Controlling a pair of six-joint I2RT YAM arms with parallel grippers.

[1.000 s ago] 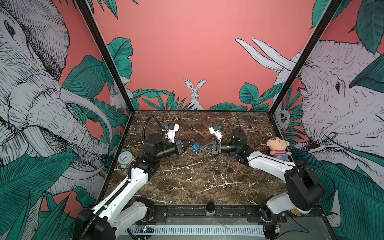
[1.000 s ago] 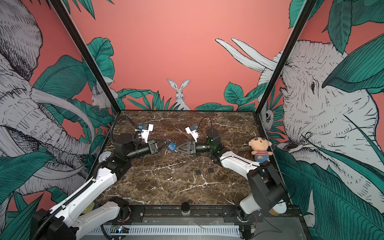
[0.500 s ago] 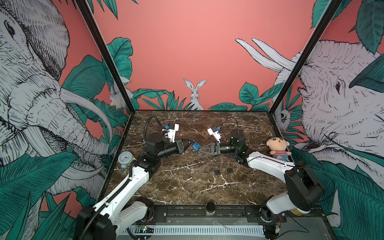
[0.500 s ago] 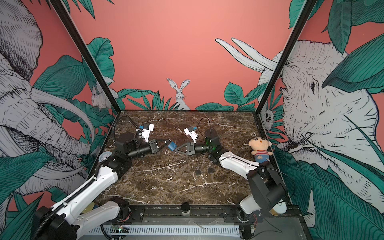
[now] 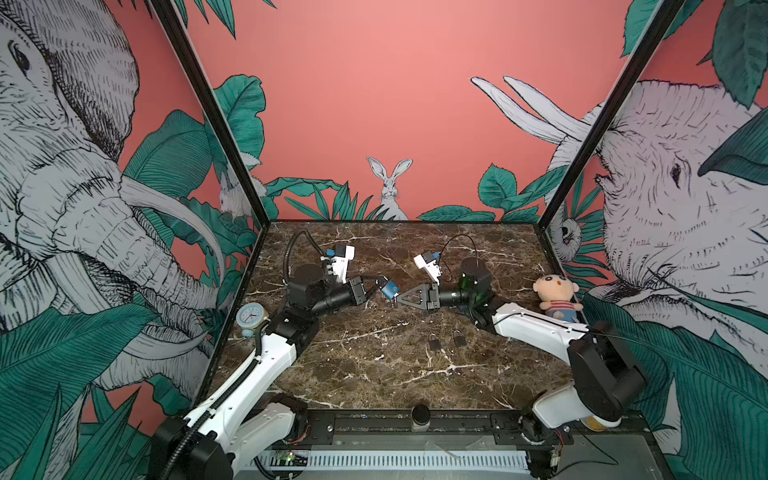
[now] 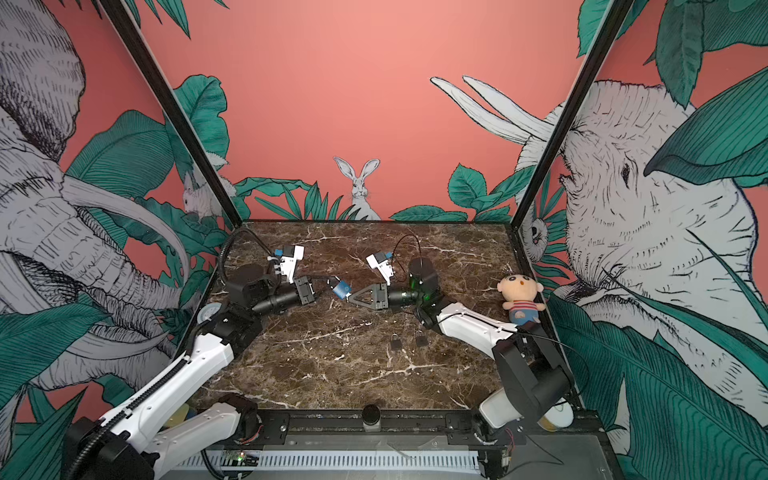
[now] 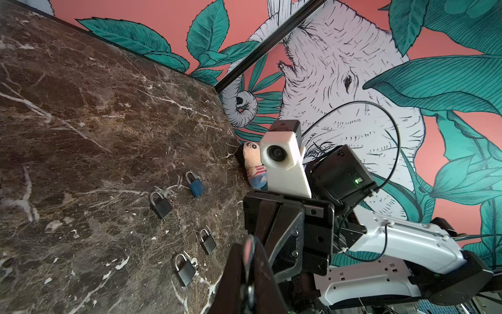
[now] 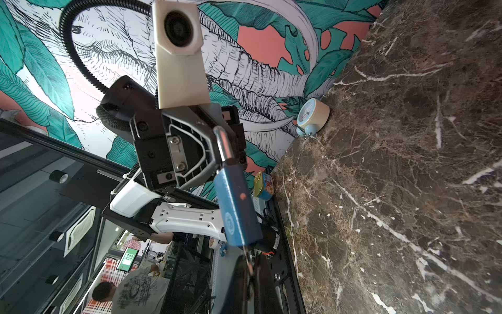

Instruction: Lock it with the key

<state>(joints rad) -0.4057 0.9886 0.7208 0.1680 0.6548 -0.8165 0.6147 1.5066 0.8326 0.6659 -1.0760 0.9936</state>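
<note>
A blue padlock (image 5: 388, 289) hangs in mid-air over the middle of the table, between the two arms. My left gripper (image 5: 376, 286) is shut on its silver shackle (image 8: 224, 146). The right wrist view shows the lock body (image 8: 236, 206) close up, with a thin key (image 8: 246, 255) running from its underside into my right gripper (image 8: 250, 274). The right gripper is shut on that key. In both top views its closed fingertips (image 6: 351, 297) meet the lock's lower end. In the left wrist view my own fingers (image 7: 248, 271) hide the lock body.
Several other padlocks lie on the marble near the right arm, a blue one (image 7: 195, 186) and black ones (image 7: 160, 205) (image 5: 434, 343). A plush doll (image 5: 557, 297) sits at the right wall. A small clock (image 5: 251, 318) stands at the left edge.
The right gripper's jaws have closed from partly open to shut on the key at the lock's underside. The left arm still holds the padlock and has barely moved.
</note>
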